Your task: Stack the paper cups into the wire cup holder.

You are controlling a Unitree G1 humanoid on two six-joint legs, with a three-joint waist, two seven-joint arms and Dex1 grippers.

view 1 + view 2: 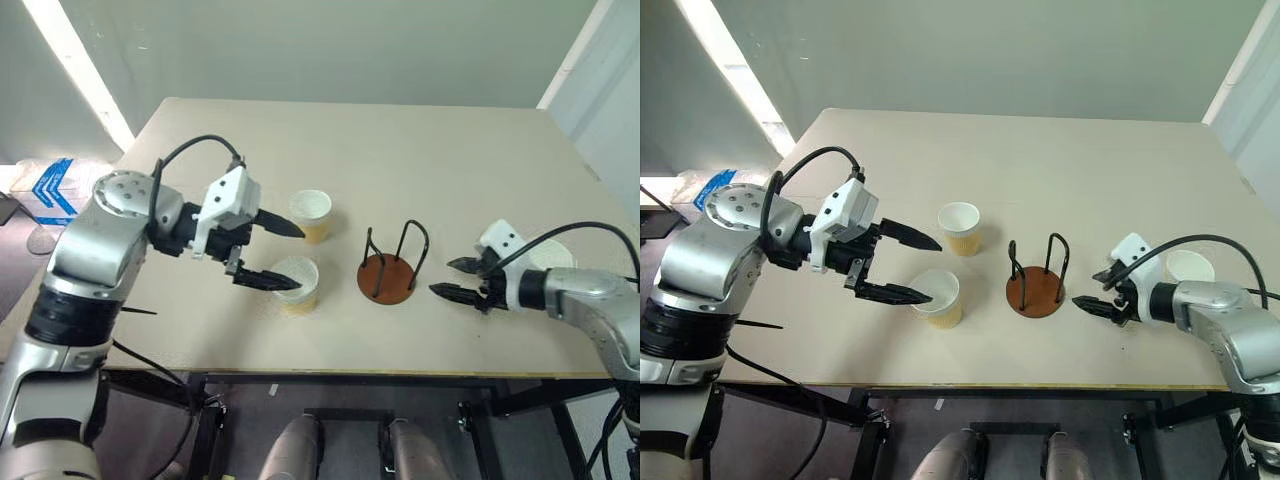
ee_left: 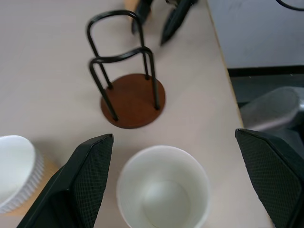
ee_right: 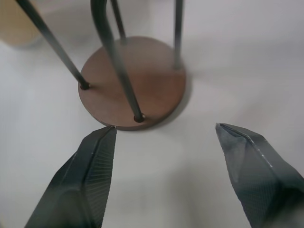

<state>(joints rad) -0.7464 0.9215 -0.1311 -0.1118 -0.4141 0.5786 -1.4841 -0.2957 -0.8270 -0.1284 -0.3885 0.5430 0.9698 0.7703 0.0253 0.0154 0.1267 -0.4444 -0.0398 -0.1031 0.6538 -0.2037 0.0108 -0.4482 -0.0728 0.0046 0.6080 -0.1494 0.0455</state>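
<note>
Here the left gripper (image 1: pixel 285 256) has its jaws spread wide, one finger on either side of the near paper cup (image 1: pixel 297 283); they hang over its rim and do not close on it. In the left wrist view that cup's white mouth lies between the two black fingers (image 2: pixel 80 183), with a gap on each side. The right gripper (image 1: pixel 452 278) also has its jaws parted and holds nothing; its tips point at the wire cup holder (image 1: pixel 390 275) from just beside the base, and whether one fingertip touches the disc edge cannot be told.

The far paper cup (image 1: pixel 312 215) stands upright just beyond the near one, close to the upper finger of the left gripper. A third paper cup (image 1: pixel 1191 267) stands behind the right forearm, partly hidden by the arm and its black cable. Nothing lies between the near cup and the holder on the tabletop (image 1: pixel 400 140).

The holder sits near the front middle of the tabletop, between the two grippers: a round reddish-brown disc bearing two thin black wire loops, upright and side by side. It contains no cup. All the cups are white inside and at the rim and pale tan outside, and all stand mouth up.
</note>
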